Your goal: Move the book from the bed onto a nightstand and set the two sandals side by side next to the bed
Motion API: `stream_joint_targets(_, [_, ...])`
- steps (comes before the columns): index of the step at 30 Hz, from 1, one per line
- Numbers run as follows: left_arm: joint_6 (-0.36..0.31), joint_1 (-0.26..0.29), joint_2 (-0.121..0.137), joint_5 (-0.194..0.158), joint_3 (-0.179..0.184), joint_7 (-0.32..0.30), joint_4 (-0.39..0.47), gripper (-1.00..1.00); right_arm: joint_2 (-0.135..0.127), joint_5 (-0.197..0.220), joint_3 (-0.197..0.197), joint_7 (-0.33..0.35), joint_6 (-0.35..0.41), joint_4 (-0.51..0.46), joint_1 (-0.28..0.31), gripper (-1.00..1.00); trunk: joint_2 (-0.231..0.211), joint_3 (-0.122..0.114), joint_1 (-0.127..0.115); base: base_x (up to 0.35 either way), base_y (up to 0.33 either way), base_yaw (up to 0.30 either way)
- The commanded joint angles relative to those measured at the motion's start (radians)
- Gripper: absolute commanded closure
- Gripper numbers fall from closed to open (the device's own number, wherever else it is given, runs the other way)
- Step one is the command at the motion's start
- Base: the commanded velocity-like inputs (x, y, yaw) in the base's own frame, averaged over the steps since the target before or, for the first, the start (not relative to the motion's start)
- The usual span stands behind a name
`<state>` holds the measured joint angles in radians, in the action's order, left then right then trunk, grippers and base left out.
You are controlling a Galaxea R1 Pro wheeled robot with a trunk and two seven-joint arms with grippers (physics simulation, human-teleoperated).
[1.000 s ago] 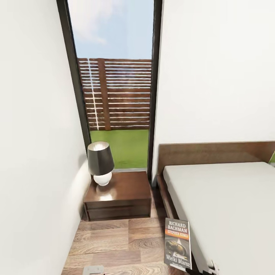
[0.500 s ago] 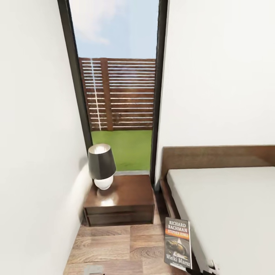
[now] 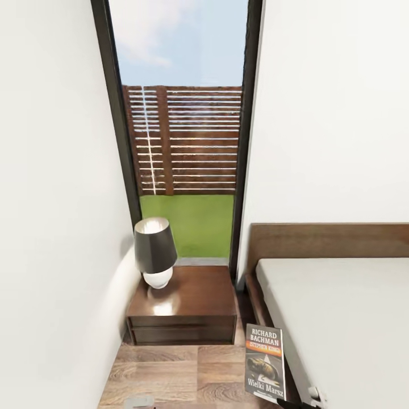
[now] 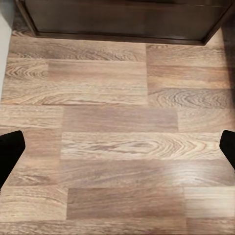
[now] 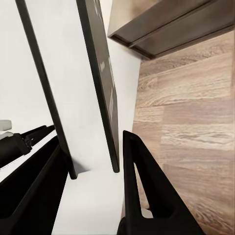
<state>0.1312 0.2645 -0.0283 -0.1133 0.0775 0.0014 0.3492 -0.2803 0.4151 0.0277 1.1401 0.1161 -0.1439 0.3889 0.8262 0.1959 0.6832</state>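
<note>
Looks from the head camera along a narrow strip of plank floor between a white wall and the bed, toward a tall dark-framed window with a slatted fence and grass beyond. Shows the nightstand under the window, just beside the bed's headboard end, carrying a lamp with a dark shade and a white round base at its wall-side rear corner. Places the book upright and slightly tilted in the air at the lower right, cover toward the camera – off the mattress, above the floor beside the bed frame, nearer the camera than the nightstand and apart from it. Views the same book edge-on from the right wrist, with the right gripper clamped on its lower end, one black finger on each side, jaws narrow around the thin volume. Aims the left gripper down at bare planks, jaws wide – fingertips at opposite borders of the left wrist view, nothing between them, the nightstand's dark base close ahead.
</note>
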Motion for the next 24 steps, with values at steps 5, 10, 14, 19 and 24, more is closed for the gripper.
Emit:
stream_joint_targets(5, [0.004,0.001,0.001,-0.01,0.007,0.0,-0.001,-1.0,0.0,0.008,0.001,0.003,0.01,0.0,0.001,1.0,0.001,0.001,0.001,0.327,0.0,0.0])
stream_joint_targets(10, [0.004,0.001,0.001,-0.01,0.007,0.0,-0.001,-1.0,0.0,0.008,0.001,0.002,0.01,0.0,0.001,1.0,0.001,0.001,0.001,0.327,0.0,0.0])
stream_joint_targets(14, [0.004,0.001,0.001,-0.01,0.007,0.0,-0.001,-1.0,0.0,0.008,0.001,0.001,0.01,0.0,0.001,1.0,0.001,0.001,0.001,0.327,0.0,0.0])
stream_joint_targets(19, [0.004,0.001,0.001,-0.01,0.007,0.0,-0.001,-1.0,0.0,0.008,0.001,0.001,0.01,0.0,0.001,1.0,0.001,0.001,0.001,0.327,0.0,0.0])
stream_joint_targets(24, [0.004,0.001,0.001,-0.01,0.007,0.0,-0.001,-1.0,0.0,0.008,0.001,0.001,0.01,0.0,0.001,1.0,0.001,0.001,0.001,0.327,0.0,0.0])
